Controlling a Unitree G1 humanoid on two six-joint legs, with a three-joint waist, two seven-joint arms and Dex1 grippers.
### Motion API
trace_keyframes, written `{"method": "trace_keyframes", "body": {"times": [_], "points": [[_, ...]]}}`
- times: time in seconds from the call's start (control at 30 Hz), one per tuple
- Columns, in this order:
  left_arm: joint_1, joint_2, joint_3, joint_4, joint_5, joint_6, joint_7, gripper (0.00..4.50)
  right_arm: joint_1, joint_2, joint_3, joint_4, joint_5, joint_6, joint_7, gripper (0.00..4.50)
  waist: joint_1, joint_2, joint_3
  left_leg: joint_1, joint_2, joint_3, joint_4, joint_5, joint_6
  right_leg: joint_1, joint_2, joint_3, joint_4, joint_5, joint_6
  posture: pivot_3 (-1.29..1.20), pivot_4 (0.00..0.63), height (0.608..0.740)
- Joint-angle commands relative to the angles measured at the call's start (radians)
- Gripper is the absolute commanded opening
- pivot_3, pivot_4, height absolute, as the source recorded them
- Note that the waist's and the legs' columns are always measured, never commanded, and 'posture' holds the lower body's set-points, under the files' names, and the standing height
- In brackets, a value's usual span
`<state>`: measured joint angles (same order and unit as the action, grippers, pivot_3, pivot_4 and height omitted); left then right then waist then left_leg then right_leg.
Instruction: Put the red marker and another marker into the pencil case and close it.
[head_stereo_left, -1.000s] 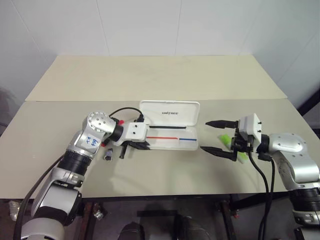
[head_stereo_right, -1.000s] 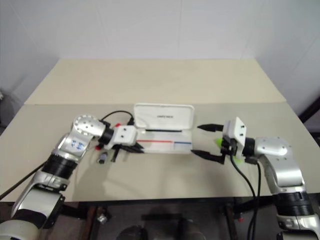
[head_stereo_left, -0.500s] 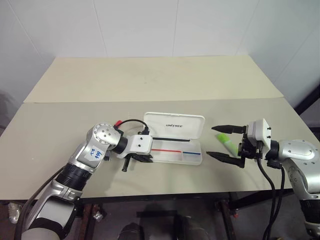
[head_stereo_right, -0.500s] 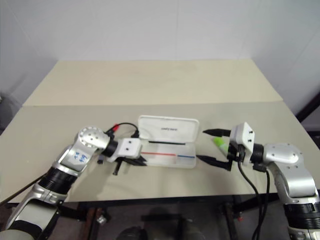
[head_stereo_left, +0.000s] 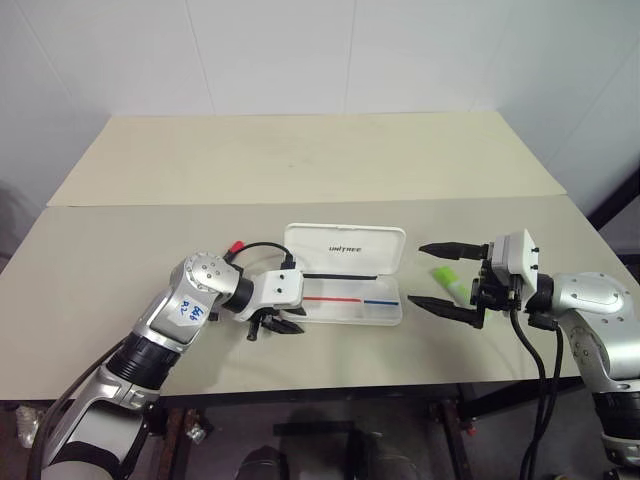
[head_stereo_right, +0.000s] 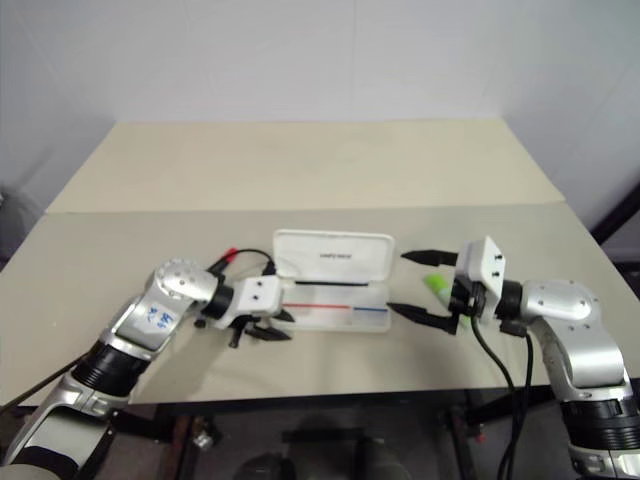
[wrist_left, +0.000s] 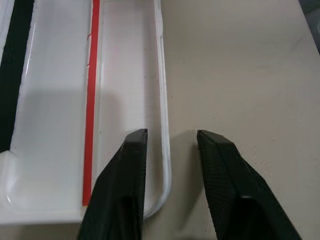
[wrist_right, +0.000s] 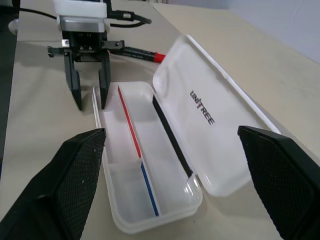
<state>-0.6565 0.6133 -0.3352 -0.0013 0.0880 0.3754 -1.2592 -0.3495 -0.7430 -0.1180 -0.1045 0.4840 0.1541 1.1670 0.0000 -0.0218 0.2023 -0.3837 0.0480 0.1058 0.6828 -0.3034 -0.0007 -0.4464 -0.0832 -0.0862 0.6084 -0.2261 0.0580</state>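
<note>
The white pencil case (head_stereo_left: 350, 300) lies open on the table, its "UNITREE" lid (head_stereo_left: 345, 245) tilted back and its tray showing a red and blue stripe. My left gripper (wrist_left: 172, 135) is at the case's left end, open a little, with its fingers either side of the tray's front rim. The red marker (wrist_right: 144, 52) lies on the table behind my left wrist, its red cap (head_stereo_left: 237, 247) towards the lid. A light-green marker (head_stereo_left: 450, 283) lies right of the case. My right gripper (head_stereo_left: 432, 276) hovers wide open there, pointing at the case.
A black cable (head_stereo_left: 262, 246) loops over my left wrist near the red marker. A seam (head_stereo_left: 120, 205) separates this table from a second one behind. The front edge (head_stereo_left: 330, 385) runs close below the case.
My left gripper's fingers have parted from shut to slightly open at the case's left end. The camera view has barely shifted. My right gripper stays wide open.
</note>
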Motion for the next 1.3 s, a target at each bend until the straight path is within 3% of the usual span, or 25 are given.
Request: {"method": "trace_keyframes", "body": {"times": [0.03,0.27,0.37,0.63,0.97,1.1,1.3], "points": [[0.003,0.018,0.0,-0.061,-0.025,-0.001,-0.009,1.49,-0.019,0.006,-0.003,0.002,0.003,-0.019,0.004,4.5,0.0,0.0,0.0,0.0,0.0,0.0,0.0,0.0,0.0,0.0,0.0,0.0,0.0,0.0,0.0,0.0,0.15,0.74],[0.001,0.013,0.039,-0.13,-0.094,0.051,0.007,1.49,-0.028,0.02,0.004,0.018,-0.005,-0.029,0.012,4.5,0.0,0.0,0.0,-0.001,0.0,0.0,0.0,-0.001,0.001,0.0,0.0,0.0,-0.001,0.0,0.0,0.0,0.15,0.74],[0.0,0.009,0.054,-0.149,-0.131,0.022,0.016,2.04,-0.032,0.025,0.007,0.028,-0.009,-0.034,0.016,4.5,0.0,0.0,0.0,-0.001,0.0,0.0,0.0,-0.001,0.001,0.0,0.0,-0.001,-0.001,0.0,0.0,0.0,0.15,0.74],[0.069,0.059,0.217,-0.25,-0.258,0.147,0.099,4.48,-0.068,0.012,0.012,0.074,0.002,-0.046,0.064,4.5,-0.003,0.0,0.0,0.0,0.0,0.0,0.0,-0.001,0.001,0.0,0.0,0.001,-0.001,0.0,0.001,0.0,0.15,0.74],[0.283,0.21,0.604,-0.409,-0.392,0.505,0.296,4.48,-0.173,0.033,0.027,0.075,0.058,-0.011,0.135,4.5,-0.003,0.0,0.0,0.002,0.001,-0.001,0.0,-0.001,0.001,0.0,0.001,0.004,0.0,0.0,0.001,0.0,0.15,0.74],[0.291,0.24,0.65,-0.356,-0.354,0.583,0.419,4.48,-0.223,0.053,0.055,0.077,0.062,0.009,0.15,4.5,-0.001,0.0,0.0,0.003,0.001,-0.001,0.0,-0.001,0.0,0.0,0.001,0.004,0.0,0.0,0.0,0.0,0.15,0.74],[0.262,0.271,0.62,-0.28,-0.344,0.663,0.518,4.48,-0.251,0.067,0.081,0.097,0.05,0.011,0.165,4.5,-0.001,0.0,0.0,0.003,0.001,-0.001,-0.001,-0.002,0.0,0.0,0.0,0.004,0.0,0.0,0.0,0.0,0.15,0.74]]}}
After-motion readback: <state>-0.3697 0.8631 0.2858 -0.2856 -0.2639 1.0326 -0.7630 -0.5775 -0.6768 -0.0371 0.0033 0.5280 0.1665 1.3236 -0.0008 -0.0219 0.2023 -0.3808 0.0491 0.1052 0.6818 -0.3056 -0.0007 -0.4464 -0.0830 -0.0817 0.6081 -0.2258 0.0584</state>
